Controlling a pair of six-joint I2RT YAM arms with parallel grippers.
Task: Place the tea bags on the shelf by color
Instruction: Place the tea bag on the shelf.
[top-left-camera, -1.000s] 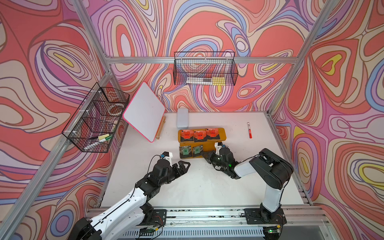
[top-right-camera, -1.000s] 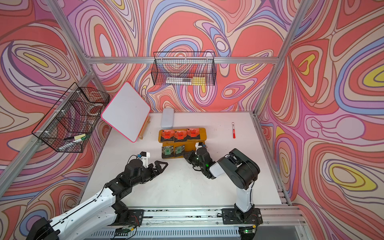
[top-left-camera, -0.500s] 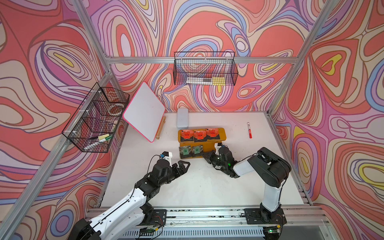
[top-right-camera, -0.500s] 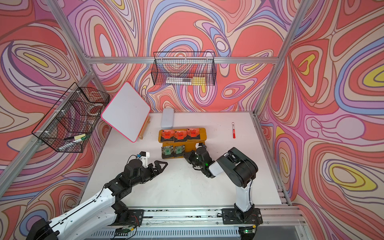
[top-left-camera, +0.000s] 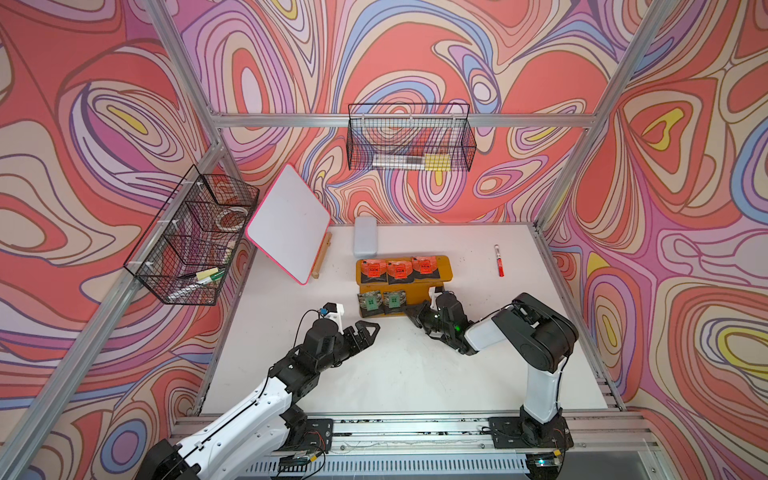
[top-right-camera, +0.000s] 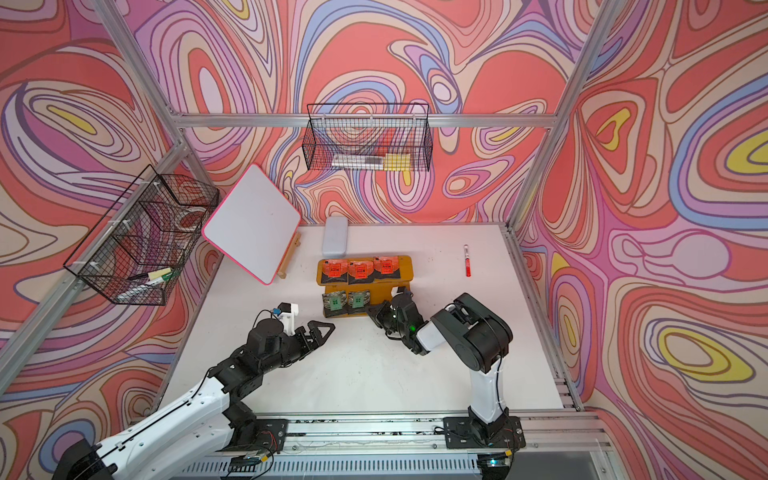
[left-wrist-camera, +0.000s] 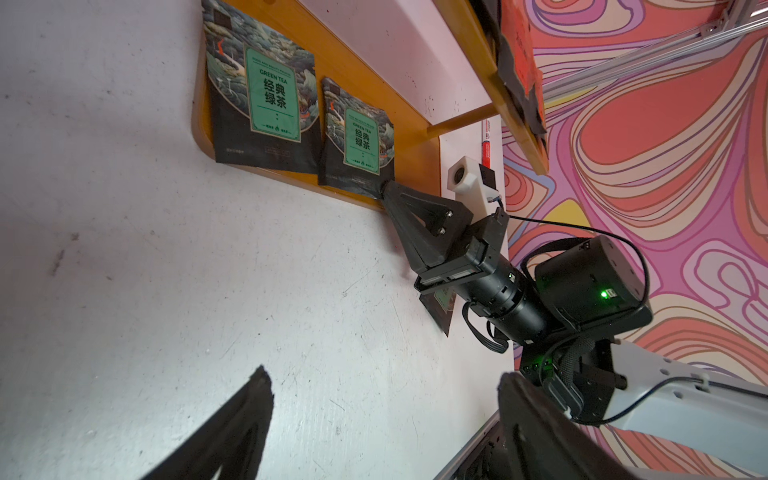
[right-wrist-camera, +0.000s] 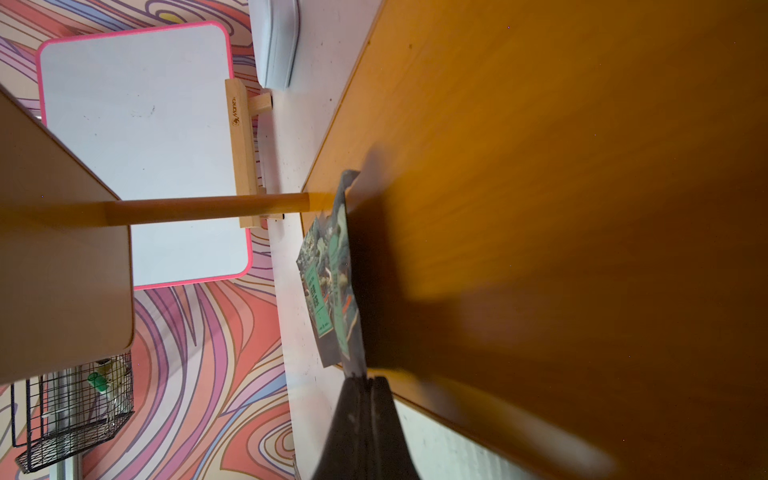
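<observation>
Five tea bags sit on the shelf: three orange bags on the upper tier, two green bags on the lower. We count one green bag left, on the worktop at the shelf's 5 o'clock, under the right arm. The right end effector, closed, touches the second green bag's corner; the left end effector gapes empty. A marker lies at 3 o'clock, clear.

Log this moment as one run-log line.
left claw: open, empty | right claw: shut, tip at green tea bag corner | shelf: three orange tea bags top, two green below | third green tea bag: on table
</observation>
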